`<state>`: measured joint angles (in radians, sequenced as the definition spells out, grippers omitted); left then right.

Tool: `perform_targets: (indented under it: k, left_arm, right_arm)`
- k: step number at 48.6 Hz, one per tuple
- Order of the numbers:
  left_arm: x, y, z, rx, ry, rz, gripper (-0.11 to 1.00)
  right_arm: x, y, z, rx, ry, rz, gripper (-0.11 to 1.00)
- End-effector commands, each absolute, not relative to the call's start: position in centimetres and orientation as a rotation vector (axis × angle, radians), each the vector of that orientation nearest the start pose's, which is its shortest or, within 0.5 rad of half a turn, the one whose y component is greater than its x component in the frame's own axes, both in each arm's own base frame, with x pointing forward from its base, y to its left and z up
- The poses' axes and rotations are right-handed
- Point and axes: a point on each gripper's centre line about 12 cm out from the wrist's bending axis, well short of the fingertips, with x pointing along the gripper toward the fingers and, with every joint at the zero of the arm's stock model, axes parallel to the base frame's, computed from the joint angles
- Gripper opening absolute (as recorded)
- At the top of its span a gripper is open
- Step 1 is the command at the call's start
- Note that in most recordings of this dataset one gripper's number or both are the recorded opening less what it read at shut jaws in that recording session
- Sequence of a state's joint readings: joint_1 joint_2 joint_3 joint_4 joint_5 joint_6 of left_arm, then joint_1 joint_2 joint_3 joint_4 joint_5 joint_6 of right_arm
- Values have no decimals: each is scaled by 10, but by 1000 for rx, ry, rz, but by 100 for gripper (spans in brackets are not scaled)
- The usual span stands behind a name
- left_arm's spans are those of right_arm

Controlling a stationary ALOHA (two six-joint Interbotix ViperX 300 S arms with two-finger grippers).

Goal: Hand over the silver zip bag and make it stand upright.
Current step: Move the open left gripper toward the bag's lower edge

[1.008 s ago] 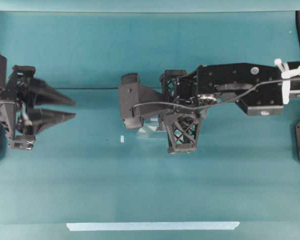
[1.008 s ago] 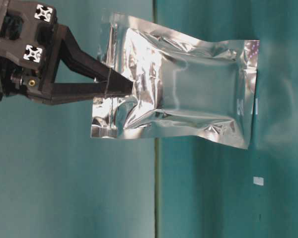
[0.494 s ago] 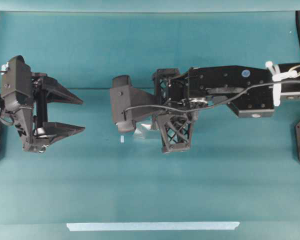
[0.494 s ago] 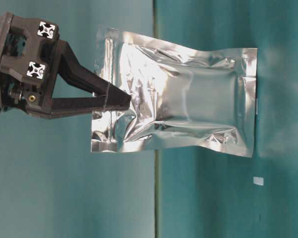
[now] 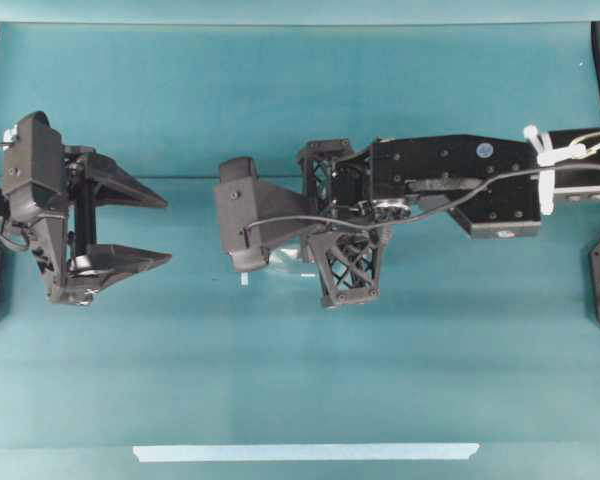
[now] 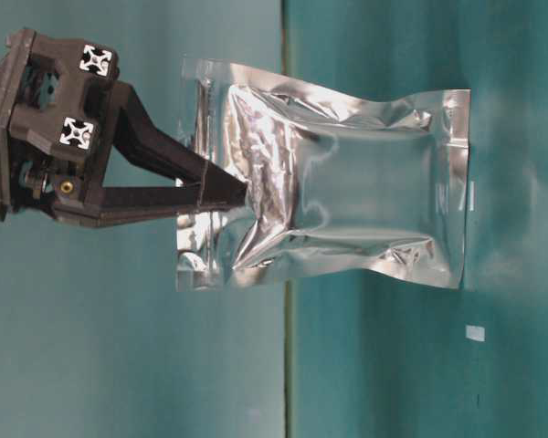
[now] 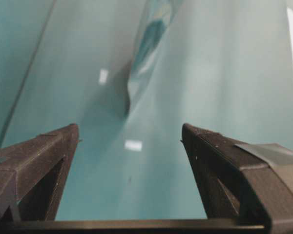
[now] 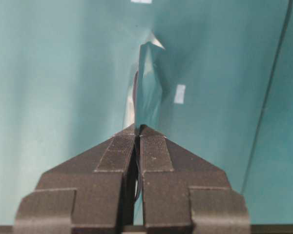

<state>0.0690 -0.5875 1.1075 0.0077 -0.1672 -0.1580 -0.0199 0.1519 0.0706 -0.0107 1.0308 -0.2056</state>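
The silver zip bag (image 6: 347,192) hangs from my right gripper (image 6: 240,190), which is shut on its top part; in this sideways table-level view the bag's lower sealed edge is on the right. The right wrist view shows the jaws of my right gripper (image 8: 138,128) pressed together on the bag (image 8: 149,83), which is edge-on. From overhead only a silver sliver of the bag (image 5: 288,262) shows under my right arm (image 5: 430,180). My left gripper (image 5: 168,230) stands open and empty, well left of the bag. Ahead of my left gripper (image 7: 129,134) the bag (image 7: 146,48) appears as a thin strip.
A long pale tape strip (image 5: 305,452) lies along the front edge of the teal table (image 5: 300,370). A small white bit (image 5: 244,279) lies just left of the bag. Black frame parts stand at the left and right edges.
My left gripper has come in from the left edge and opened wider. My right arm has shifted left with the bag still in its grip.
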Motion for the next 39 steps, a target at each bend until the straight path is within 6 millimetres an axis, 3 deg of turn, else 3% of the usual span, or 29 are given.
perform_targets:
  k: [1, 39]
  left_arm:
    - [260, 18, 222, -159, 292, 88, 93]
    - [344, 3, 147, -135, 331, 26, 93]
  right_arm:
    - [437, -6, 243, -206, 1219, 126, 1]
    - [437, -3, 239, -236, 1206, 148, 1]
